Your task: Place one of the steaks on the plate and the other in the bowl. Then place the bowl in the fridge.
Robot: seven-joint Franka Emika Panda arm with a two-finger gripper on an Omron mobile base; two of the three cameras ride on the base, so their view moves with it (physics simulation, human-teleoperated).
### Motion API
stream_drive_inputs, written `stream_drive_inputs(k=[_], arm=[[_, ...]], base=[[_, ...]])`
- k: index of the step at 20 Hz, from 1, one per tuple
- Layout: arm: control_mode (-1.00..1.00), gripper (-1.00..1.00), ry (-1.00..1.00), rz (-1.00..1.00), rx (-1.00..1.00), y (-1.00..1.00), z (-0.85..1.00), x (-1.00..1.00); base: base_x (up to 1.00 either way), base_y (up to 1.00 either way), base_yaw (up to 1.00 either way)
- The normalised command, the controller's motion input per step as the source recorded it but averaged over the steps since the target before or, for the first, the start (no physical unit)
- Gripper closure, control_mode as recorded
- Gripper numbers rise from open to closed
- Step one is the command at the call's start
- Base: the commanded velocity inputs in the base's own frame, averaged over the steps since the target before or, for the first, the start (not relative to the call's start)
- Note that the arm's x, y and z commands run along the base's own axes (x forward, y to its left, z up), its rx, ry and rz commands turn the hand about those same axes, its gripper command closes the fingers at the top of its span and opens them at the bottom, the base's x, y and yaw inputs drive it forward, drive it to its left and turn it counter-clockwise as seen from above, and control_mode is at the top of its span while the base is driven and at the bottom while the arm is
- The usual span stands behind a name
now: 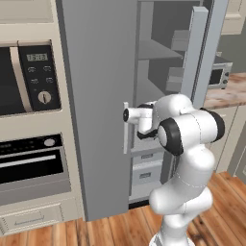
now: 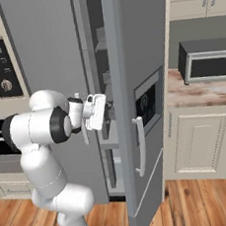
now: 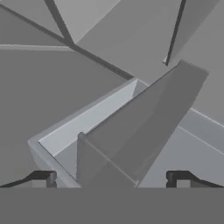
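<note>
My gripper [image 3: 111, 177] has its jaws spread wide apart with nothing between them; in the hand view the two dark fingertips [image 3: 43, 178] stand at opposite sides of the lower edge. Past them I look at grey panels inside the fridge [image 1: 98, 96]: a pale-edged bin or shelf lip and slanted grey surfaces, not clear enough to name further.

From the left base view the hand reaches forward at mid height into the gap between the two fridge doors, close to the slim pale handle [image 1: 126, 127] of the left door. From the right base view the hand sits just at the opening, beside the edge of the right door [image 2: 143, 96], which is swung partly open and carries its own pale handle [image 2: 140, 146].

Grey shelves show inside the opening, with drawers lower down. An oven and control panel [image 1: 41, 77] stand left of the fridge; a microwave [image 2: 209, 64] rests on the counter to the right. I cannot make out the steaks, plate or bowl.
</note>
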Motion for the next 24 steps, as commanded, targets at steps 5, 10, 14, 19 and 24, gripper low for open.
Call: stream_drive_inputs(k=[5,10,14,19,24], arm=[[-1.00,-1.00,-0.06,0.00,0.00,-0.56,0.00,0.17],[-1.00,-1.00,-0.09,0.00,0.00,-0.70,0.00,0.00],[-1.00,-1.00,-0.10,0.00,0.00,-0.91,0.00,-0.09],[-1.00,-1.00,-0.13,-0.05,0.00,-1.00,0.00,-0.36],[-1.00,-1.00,-0.20,-0.12,0.01,-1.00,0.00,-0.65]], base=[[0.00,0.00,0.00],[0.00,0.00,0.00],[0.00,0.00,0.00],[0.00,0.00,0.00],[0.00,0.00,0.00]])
